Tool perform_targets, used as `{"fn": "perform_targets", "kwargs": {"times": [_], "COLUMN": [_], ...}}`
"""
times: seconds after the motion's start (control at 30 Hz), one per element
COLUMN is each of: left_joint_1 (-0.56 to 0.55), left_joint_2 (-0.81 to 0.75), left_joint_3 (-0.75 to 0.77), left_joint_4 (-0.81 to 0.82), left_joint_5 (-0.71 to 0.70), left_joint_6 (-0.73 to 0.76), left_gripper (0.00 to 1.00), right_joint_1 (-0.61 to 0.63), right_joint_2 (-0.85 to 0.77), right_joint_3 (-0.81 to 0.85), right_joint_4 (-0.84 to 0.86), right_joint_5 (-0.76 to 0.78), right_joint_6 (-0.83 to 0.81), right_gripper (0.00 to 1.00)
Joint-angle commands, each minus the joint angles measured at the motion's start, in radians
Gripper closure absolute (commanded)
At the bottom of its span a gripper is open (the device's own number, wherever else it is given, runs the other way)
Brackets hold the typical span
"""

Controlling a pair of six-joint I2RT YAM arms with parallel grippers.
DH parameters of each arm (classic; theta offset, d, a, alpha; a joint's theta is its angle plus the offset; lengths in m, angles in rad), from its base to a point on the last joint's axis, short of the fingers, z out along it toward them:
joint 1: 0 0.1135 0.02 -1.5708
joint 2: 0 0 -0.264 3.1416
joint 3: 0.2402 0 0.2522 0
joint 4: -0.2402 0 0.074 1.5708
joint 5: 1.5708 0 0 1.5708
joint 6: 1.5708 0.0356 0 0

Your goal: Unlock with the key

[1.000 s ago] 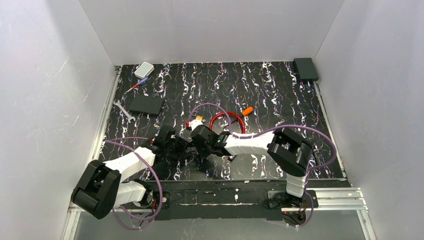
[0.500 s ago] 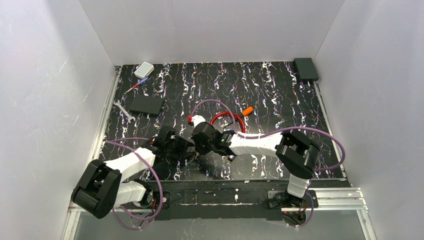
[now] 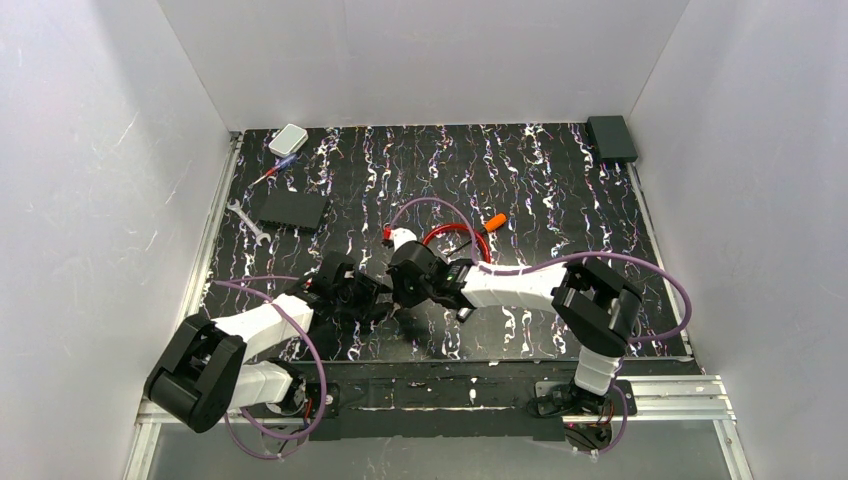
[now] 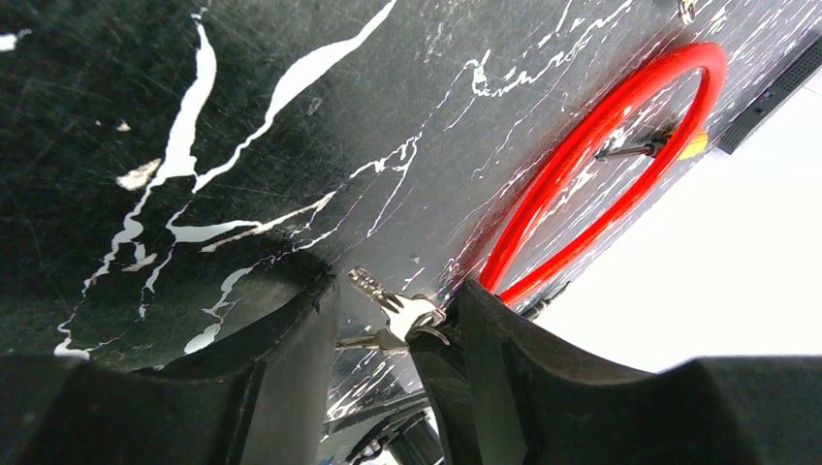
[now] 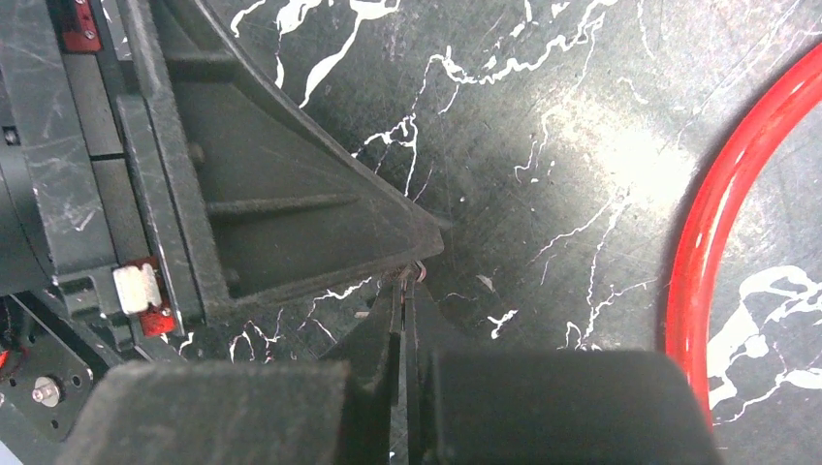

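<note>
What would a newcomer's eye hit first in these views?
The bright red cable loop lies mid-table, with the orange-handled screwdriver at its far right edge. Just in front of it the two arms meet. The left end effector is open around some small silver keys, and the right end effector is pinched shut right against it.

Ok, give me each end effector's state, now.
Left end effector: open around small silver keys.
Right end effector: shut; whether it pinches anything cannot be told.
</note>
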Motion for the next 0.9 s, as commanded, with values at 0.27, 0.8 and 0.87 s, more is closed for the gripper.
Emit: {"fn": "perform_targets", "kwargs": {"times": [0.27,0.8,0.87], "left_joint_1": [-0.005,-0.005,-0.005], "left_joint_2": [-0.022,-0.015,-0.019], "left_joint_3": [-0.012,0.006,0.01], "left_joint_4": [-0.022,-0.016,-0.017], "left_joint_5": [-0.069,-0.059,-0.063], "left_joint_6": [-0.021,0.019,0.038], "left_gripper": [0.74,1.0,1.0], "right_joint_1": [-0.022,-0.031,-0.033], "right_joint_2": [-0.073,-0.078,-0.077], "right_joint_3": [-0.046,-0.054,-0.054], "right_joint_4": [0.079,0.082,0.081], "right_joint_5": [-0.058,-0.103,-0.119], "right_joint_6": [0.075,0.092,0.087], "right_gripper": [0.99,0.99,0.99]}}
